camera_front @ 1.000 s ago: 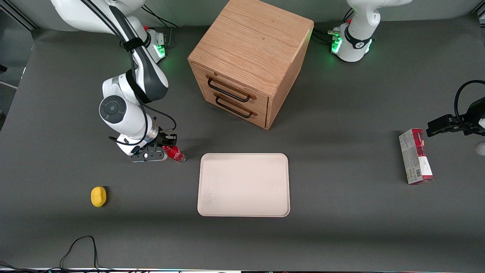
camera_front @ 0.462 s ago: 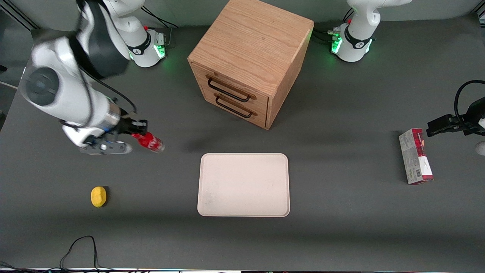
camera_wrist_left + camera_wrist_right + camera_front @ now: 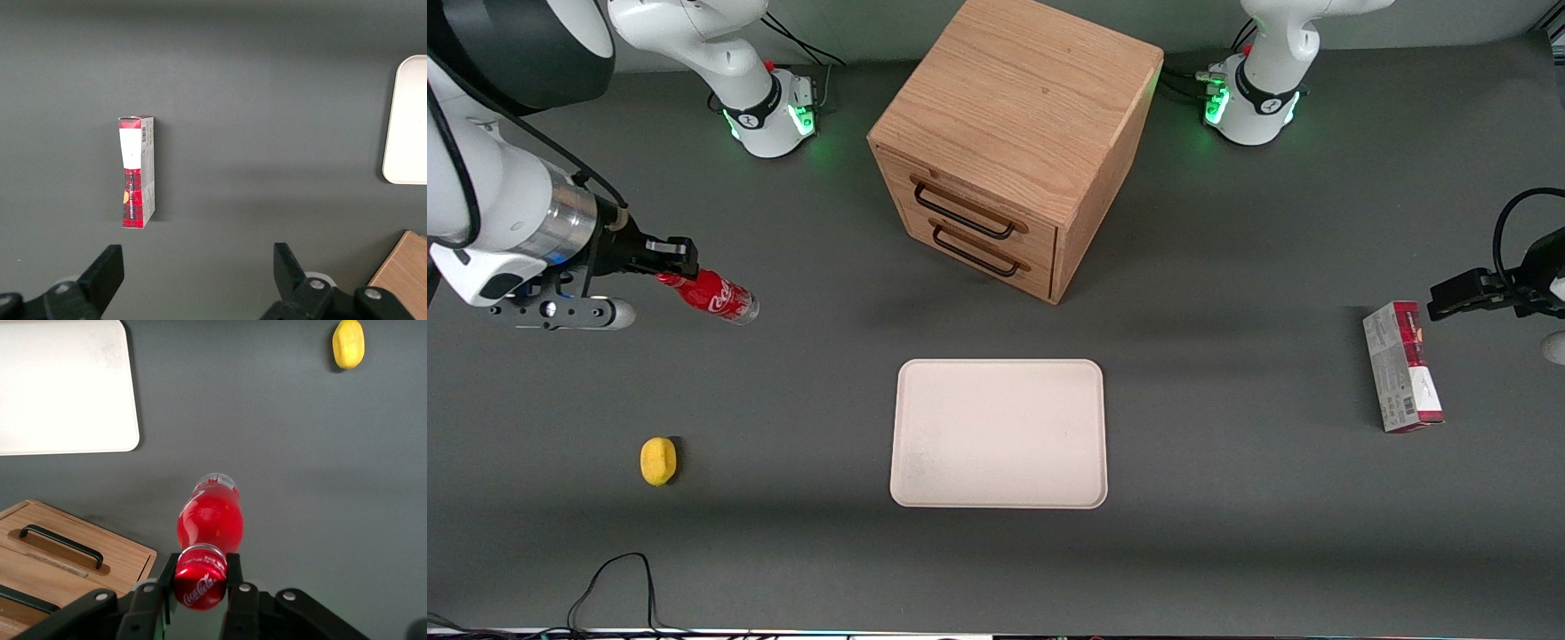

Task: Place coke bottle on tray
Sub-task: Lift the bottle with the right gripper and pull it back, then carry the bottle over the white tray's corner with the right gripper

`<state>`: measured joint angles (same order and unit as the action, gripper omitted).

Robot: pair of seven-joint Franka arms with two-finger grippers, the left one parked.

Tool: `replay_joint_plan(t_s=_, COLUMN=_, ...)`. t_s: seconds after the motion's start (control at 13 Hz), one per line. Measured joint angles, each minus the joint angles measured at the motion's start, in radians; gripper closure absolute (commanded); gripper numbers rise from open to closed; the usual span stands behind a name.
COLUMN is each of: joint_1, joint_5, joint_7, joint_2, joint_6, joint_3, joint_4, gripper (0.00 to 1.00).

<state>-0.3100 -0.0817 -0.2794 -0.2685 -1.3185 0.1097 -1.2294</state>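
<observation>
My right gripper is shut on the red cap of the coke bottle and holds it high above the table at the working arm's end. The bottle hangs tilted, its clear base pointing toward the tray. In the right wrist view the fingers clamp the cap and the bottle hangs below my gripper. The cream-white tray lies flat and bare on the table, nearer the front camera than the cabinet. It also shows in the right wrist view and in the left wrist view.
A wooden two-drawer cabinet stands farther from the front camera than the tray. A yellow lemon lies toward the working arm's end. A red-and-grey carton lies toward the parked arm's end.
My gripper has lifted the coke bottle off the table and carried it up and away from the tray, toward the working arm's end of the table.
</observation>
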Motion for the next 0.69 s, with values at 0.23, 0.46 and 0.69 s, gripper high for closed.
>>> replay_joint_plan(t_s=0.23, joint_1=-0.005, joint_5=-0.011, joint_7=-0.015, joint_2=-0.121, joint_6=0.002, joint_3=-0.026, joint_4=0.12, gripper=1.0)
replay_joint_plan(t_s=0.46, joint_1=-0.013, joint_5=-0.02, joint_7=-0.154, joint_2=-0.326, joint_6=-0.065, joint_3=-0.098, joint_4=0.269, gripper=1.0)
replay_joint_plan(t_s=0.69, joint_1=-0.044, joint_5=-0.02, joint_7=-0.297, joint_2=-0.474, joint_6=-0.253, joint_3=-0.115, joint_4=0.331, gripper=1.0)
